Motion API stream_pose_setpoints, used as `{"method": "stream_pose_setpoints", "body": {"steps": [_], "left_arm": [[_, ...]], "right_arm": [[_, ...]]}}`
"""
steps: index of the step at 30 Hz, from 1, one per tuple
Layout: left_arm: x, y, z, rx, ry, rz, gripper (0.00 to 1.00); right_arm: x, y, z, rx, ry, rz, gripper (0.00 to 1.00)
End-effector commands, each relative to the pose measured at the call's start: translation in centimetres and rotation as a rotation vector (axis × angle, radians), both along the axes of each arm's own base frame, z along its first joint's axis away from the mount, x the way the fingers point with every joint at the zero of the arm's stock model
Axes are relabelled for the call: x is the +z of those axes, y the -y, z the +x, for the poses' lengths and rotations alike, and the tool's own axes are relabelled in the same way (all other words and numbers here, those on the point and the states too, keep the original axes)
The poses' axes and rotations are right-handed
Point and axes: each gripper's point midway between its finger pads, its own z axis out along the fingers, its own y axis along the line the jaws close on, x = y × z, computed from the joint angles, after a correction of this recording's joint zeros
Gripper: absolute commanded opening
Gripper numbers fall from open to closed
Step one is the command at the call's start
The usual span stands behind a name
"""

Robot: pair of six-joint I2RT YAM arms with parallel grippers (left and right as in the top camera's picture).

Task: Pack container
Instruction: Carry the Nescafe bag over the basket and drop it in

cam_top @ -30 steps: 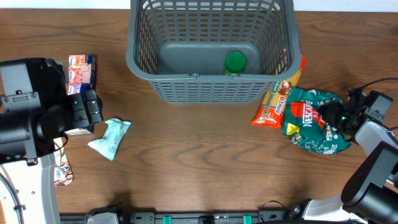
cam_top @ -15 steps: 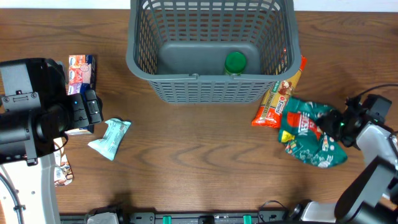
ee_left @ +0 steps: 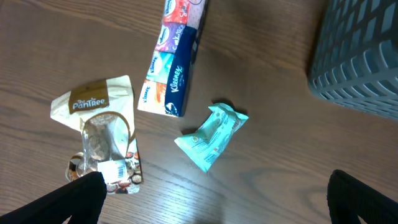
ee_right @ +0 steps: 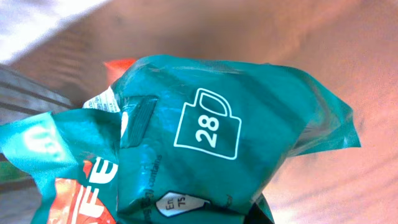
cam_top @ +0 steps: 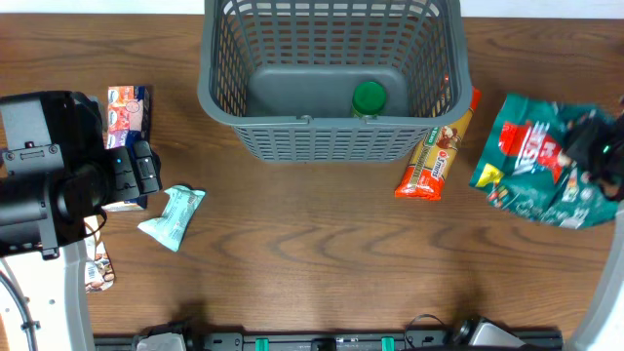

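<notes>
1. The container (cam_top: 310, 121) stands upright at the far middle of the table (cam_top: 312, 263), its far rim cut off by the overhead frame. The mouth opens straight up. The long axis runs left to right, and a long slotted wall faces the robot.
2. Inside the container, one green-lidded item (cam_top: 369, 97) sits on the floor towards its right front. The rest of the floor is bare.
3. An orange snack packet (cam_top: 436, 151) lies slanted against the container's right front corner, touching the wall. It has not shifted.
4. Change: the green coffee bag (cam_top: 541, 166) lay flat just right of that packet a second ago. It now sits further out to the container's right, looks larger from overhead and is clear of the packet, so I judge it lifted.
5. The right gripper (cam_top: 600, 146) is clamped on the bag's right side. The wrist view is filled by the bag (ee_right: 205, 137), and the jaws themselves are hidden behind it.
6. Meaning: the pick looks done. The carry over the container's right rim and the drop remain.
7. The left gripper (ee_left: 217, 202) is spread wide and empty, well left of the container and above the loose goods. It has not moved.
8. Below it lie a pale green sachet (ee_left: 211, 135), a tissue pack (ee_left: 174, 62) and a tan pouch (ee_left: 99, 134), all unpacked.
</notes>
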Motion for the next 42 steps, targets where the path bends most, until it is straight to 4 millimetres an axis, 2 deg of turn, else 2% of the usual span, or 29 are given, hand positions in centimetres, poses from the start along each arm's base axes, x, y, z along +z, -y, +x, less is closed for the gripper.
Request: {"method": "stream_pose_setpoints", "body": {"steps": [1, 6, 8, 10, 13, 20, 25, 26, 27, 33, 39, 42], "left_arm": [[0.5, -0.2, 0.1, 0.0, 0.011, 0.005, 0.99], [0.4, -0.1, -0.1, 0.0, 0.001, 0.004, 0.99], [0.4, -0.1, -0.2, 0.0, -0.002, 0.003, 0.99], [0.4, -0.1, -0.2, 0.0, -0.002, 0.003, 0.99], [0.4, -0.1, -0.2, 0.0, -0.002, 0.003, 0.99], [0.3, -0.1, -0.2, 0.001, -0.003, 0.003, 0.99], [0.2, -0.1, -0.5, 0.0, -0.018, 0.0, 0.99], [0.1, 0.0, -0.6, 0.0, -0.023, -0.001, 0.99], [-0.1, 0.0, -0.7, 0.001, -0.03, -0.001, 0.99], [-0.6, 0.0, -0.9, 0.0, -0.048, -0.005, 0.99], [-0.5, 0.0, -0.7, 0.001, -0.04, -0.003, 0.99], [-0.5, 0.0, -0.7, 0.001, -0.037, -0.003, 0.99]], "right_arm": [[8.9, -3.1, 1.2, 0.099, 0.215, -0.076, 0.01], [18.8, -7.1, 1.6, 0.201, 0.454, -0.235, 0.01], [21.5, -9.5, 2.1, 0.311, 0.54, -0.304, 0.01], [23.3, -13.2, 2.6, 0.507, 0.617, -0.39, 0.02], [23.4, -18.9, 3.7, 0.77, 0.674, -0.467, 0.01], [18.6, -30.3, 8.5, 1.185, 0.678, -0.637, 0.01], [14.4, -36.0, 12.1, 1.315, 0.671, -0.675, 0.01], [13.7, -36.6, 12.6, 1.326, 0.662, -0.669, 0.01], [12.0, -37.4, 13.5, 1.346, 0.634, -0.656, 0.01], [4.3, -39.7, 15.9, 1.433, 0.477, -0.591, 0.01], [-3.7, -41.2, 16.6, 1.515, 0.29, -0.519, 0.01], [-7.0, -41.6, 16.6, 1.545, 0.21, -0.49, 0.01]]}}
